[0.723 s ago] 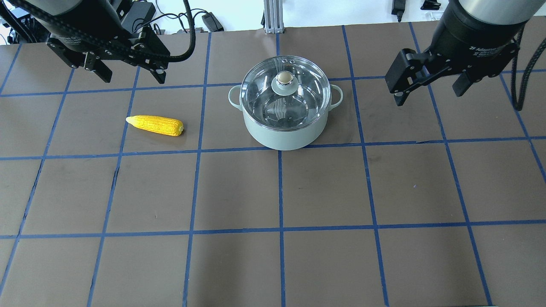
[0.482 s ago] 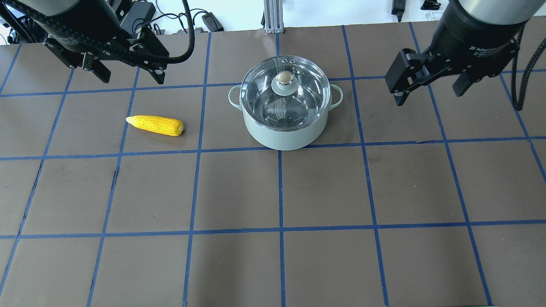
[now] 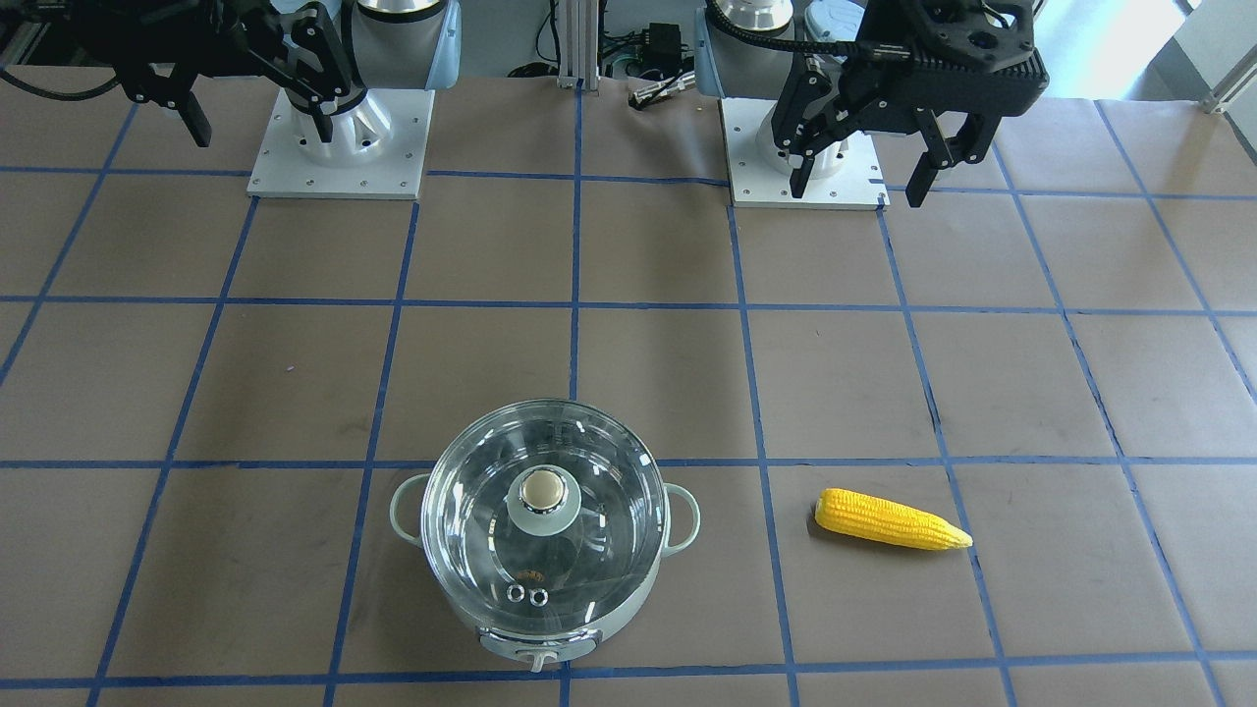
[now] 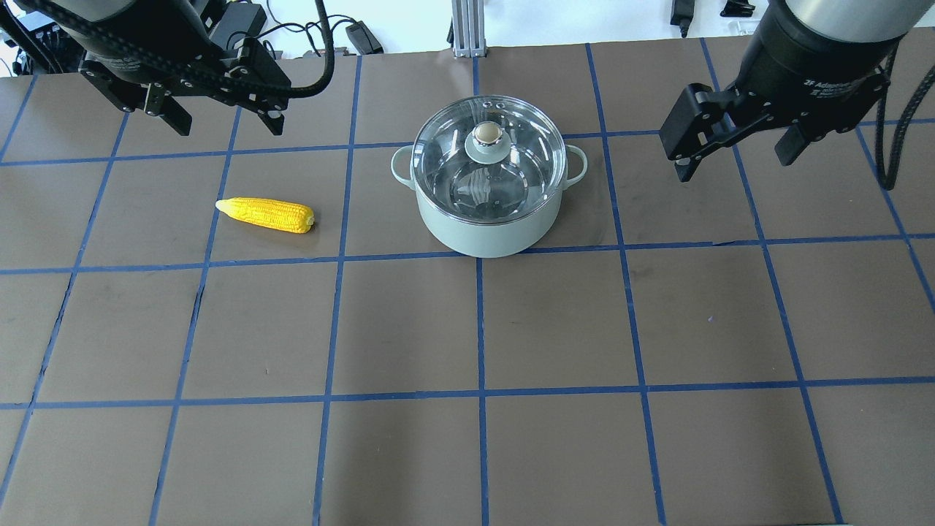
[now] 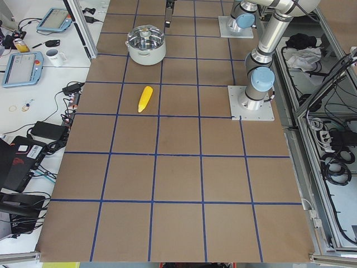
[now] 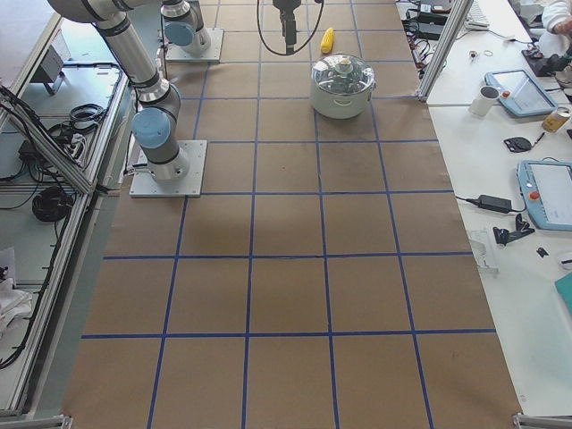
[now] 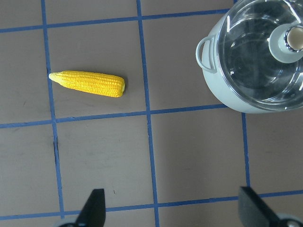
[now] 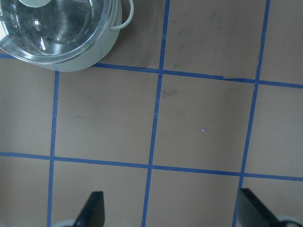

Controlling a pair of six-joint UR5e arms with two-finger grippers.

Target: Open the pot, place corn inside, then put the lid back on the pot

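Note:
The pale mint-green pot (image 4: 488, 226) stands at the table's middle back with the clear glass lid (image 4: 511, 172) seated on it, beige knob (image 4: 486, 133) on top. The yellow corn (image 4: 266, 214) lies flat to the pot's left, pointed end away from the pot. My left gripper (image 4: 228, 126) is open and empty, raised behind the corn. My right gripper (image 4: 733, 164) is open and empty, raised to the right of the pot. The left wrist view shows the corn (image 7: 87, 83) and the pot (image 7: 220, 87). The right wrist view shows the pot (image 8: 97, 54) and the lid (image 8: 52, 28).
The table is brown with a blue tape grid. The two arm base plates (image 3: 339, 147) (image 3: 805, 157) sit at the robot's side. An aluminium post (image 4: 464, 29) and cables stand beyond the far edge. Side benches hold tablets (image 6: 545, 192) and a mug (image 6: 483, 100).
My left gripper has shifted slightly towards the far edge of the table. The right gripper, pot, lid and corn have not moved.

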